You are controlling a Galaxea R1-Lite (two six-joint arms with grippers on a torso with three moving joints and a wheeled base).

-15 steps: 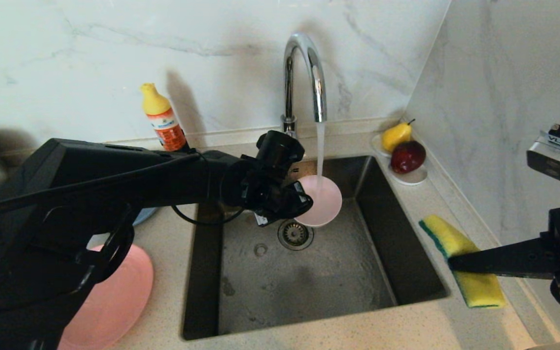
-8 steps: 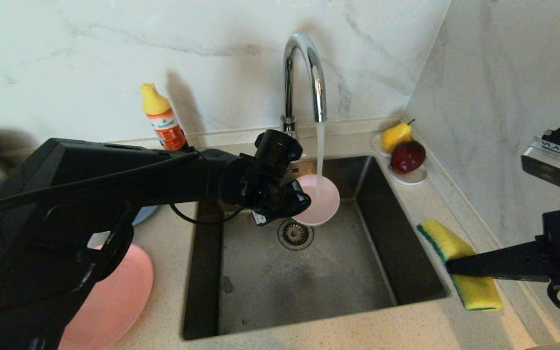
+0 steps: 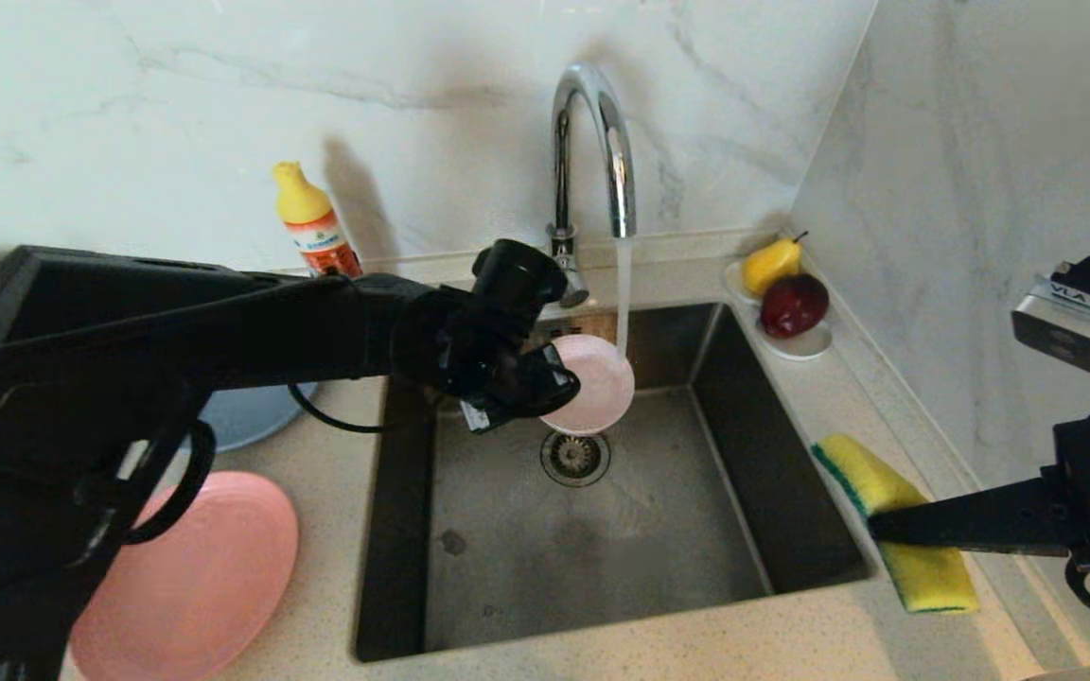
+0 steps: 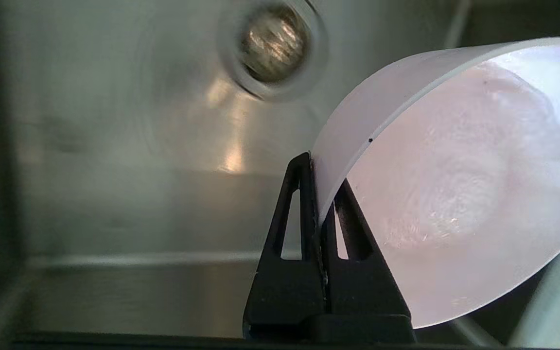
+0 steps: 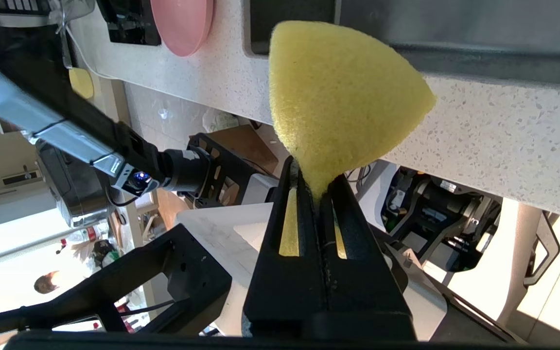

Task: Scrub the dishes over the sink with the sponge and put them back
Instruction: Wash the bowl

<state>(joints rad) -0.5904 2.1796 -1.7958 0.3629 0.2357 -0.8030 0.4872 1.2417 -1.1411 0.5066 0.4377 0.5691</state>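
Observation:
My left gripper (image 3: 556,386) (image 4: 321,170) is shut on the rim of the small pale pink bowl (image 3: 597,383) (image 4: 455,194). It holds the bowl tilted on edge above the steel sink (image 3: 602,558), near the drain (image 3: 575,457) (image 4: 272,43). Water runs from the chrome tap (image 3: 592,123) and falls just inside the bowl's right edge. My right gripper (image 3: 876,522) (image 5: 316,177) is shut on the middle of the yellow sponge (image 3: 862,473) (image 5: 343,92), over the counter by the sink's right rim. A salmon-pink plate (image 3: 195,577) and a grey-blue plate (image 3: 242,421) lie on the left counter.
An orange detergent bottle (image 3: 316,232) stands against the back wall left of the tap. A white saucer (image 3: 796,345) with a pear (image 3: 770,265) and an apple (image 3: 794,303) sits at the sink's back right corner. A marble wall closes off the right side.
My left arm has carried the pink bowl left and slightly up, so the stream now lands just inside its right edge. The right gripper and sponge barely moved.

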